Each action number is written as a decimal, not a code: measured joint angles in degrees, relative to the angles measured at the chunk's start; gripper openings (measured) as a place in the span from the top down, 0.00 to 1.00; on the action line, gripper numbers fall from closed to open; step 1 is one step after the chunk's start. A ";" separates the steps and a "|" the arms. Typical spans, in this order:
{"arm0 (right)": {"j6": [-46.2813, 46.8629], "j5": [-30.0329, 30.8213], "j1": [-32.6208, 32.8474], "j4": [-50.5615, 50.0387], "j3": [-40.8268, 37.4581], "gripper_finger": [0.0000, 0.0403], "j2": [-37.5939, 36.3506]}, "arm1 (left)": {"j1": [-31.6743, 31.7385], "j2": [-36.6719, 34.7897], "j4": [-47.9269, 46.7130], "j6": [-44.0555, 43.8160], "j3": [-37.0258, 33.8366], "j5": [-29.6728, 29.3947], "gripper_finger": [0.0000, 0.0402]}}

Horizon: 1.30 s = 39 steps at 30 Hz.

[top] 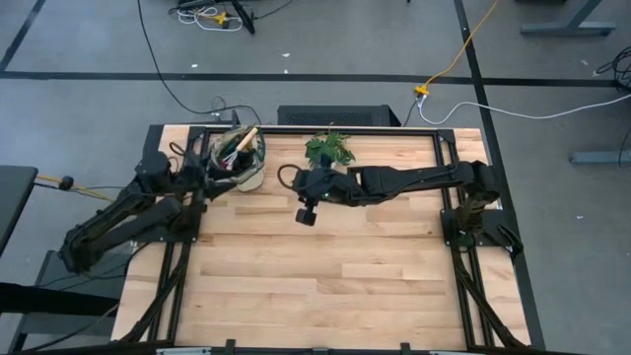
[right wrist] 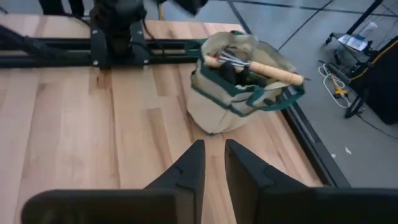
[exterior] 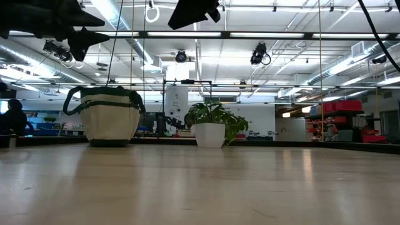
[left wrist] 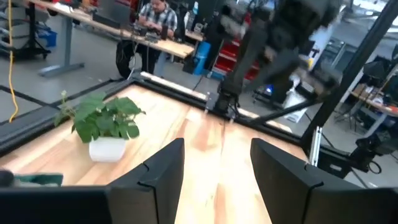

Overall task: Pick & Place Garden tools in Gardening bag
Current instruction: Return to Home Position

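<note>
Nearest the front, the wooden table (top: 325, 276) is bare boards, no tools lying on it that I can see. Move up the table and there's the right arm, stretched long from its post across the far half, its wrist just in front of the potted plant (top: 330, 148). The right gripper (right wrist: 213, 144) is empty, fingers drawn in to a narrow slit, and it points toward the bag (right wrist: 242, 87), which sits ahead of it and apart.

Over on the other side, the left arm is folded in close, wrist right beside the bag. The left gripper (left wrist: 217, 146) has its fingers partly open with nothing between them, and it looks out over the plant toward the other arm.

At the far left corner stands the bag, upright. The rake (right wrist: 273, 71) lies slanted across its mouth, with the pale handle sticking out over the rim and the tines inside among darker tools.

My read: the packing looks done. The left arm is the nearer one to the bag, so it needs to lift clear of that jutting handle as it retreats. The right has open table to fold back over.
</note>
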 joint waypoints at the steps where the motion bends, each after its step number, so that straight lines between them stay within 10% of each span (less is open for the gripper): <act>1: 0.14 0.02 -0.07 -0.05 0.00 0.84 -0.47 | -1.28 -0.40 -0.77 0.06 -0.01 -0.88 0.53; 14: 2.24 0.90 -0.22 2.59 -4.04 0.85 -2.49 | -18.79 -2.97 -4.77 0.71 -2.97 -17.65 0.53; 39: 7.55 -6.54 -0.96 66.98 -70.19 0.85 -37.14 | -36.39 -2.88 7.15 5.53 -10.16 -32.55 0.53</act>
